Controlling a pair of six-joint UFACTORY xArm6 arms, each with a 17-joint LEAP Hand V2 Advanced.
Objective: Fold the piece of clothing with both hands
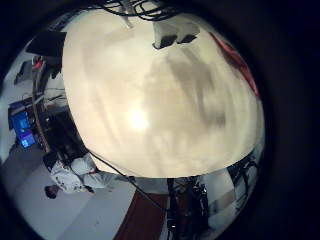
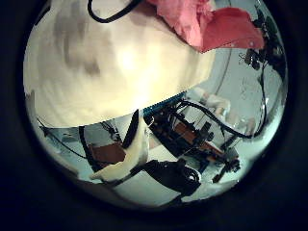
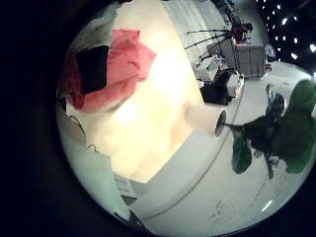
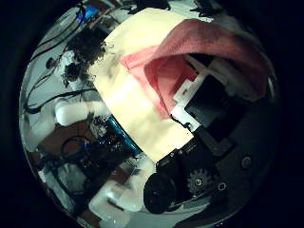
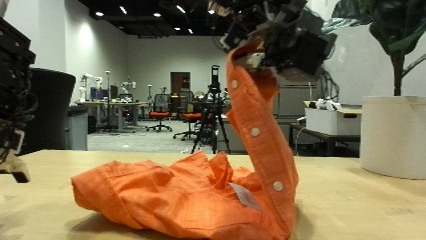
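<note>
1. The orange shirt (image 5: 200, 195) lies bunched on the wooden table (image 5: 373, 205), one buttoned edge pulled up high.
2. The right hand (image 5: 282, 35) pinches that raised edge.
3. The left hand (image 5: 13, 100) hangs beside the heap, fingers relaxed, empty.
4. A white pot (image 5: 393, 135) stands behind.

Pale, light wooden table (image 5: 360, 205), smooth and bare across most of its top. Orange button-up shirt (image 5: 187, 195) heaped on it in a crumpled mound near the front edge, folds bunched, white buttons showing along one placket. One strip of the shirt rising steeply from the heap, clear of the tabletop. Same tabletop (image 1: 150, 100) broad and cream-coloured in the left little finger side palm view. Shirt (image 3: 114, 64) lying near one table edge (image 3: 168, 118) in the right little finger side palm view.
</note>
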